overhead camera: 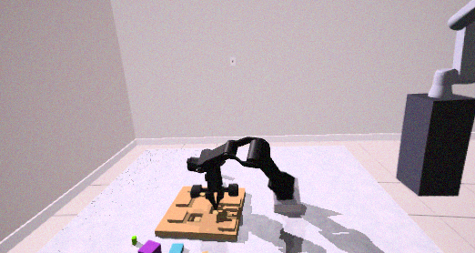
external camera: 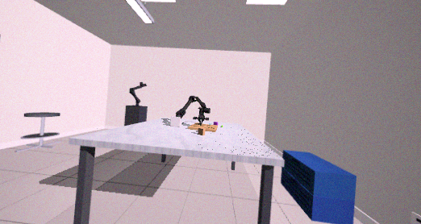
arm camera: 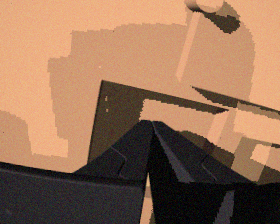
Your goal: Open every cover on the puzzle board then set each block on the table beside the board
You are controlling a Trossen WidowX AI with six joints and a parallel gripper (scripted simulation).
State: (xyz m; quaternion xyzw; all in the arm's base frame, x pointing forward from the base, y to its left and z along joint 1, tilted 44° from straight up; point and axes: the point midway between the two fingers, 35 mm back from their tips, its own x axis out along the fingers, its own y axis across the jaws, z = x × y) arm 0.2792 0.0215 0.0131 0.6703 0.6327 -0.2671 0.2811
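One end effector [overhead camera: 216,208] [external camera: 201,124] [arm camera: 149,131] points down at the board [overhead camera: 198,230] [external camera: 214,129] [arm camera: 21,65], fingertips together.

Purple block [overhead camera: 150,247], cyan block [overhead camera: 176,248] cut by top view's btm edge; orange-tan item [overhead camera: 206,252] there mostly cut.
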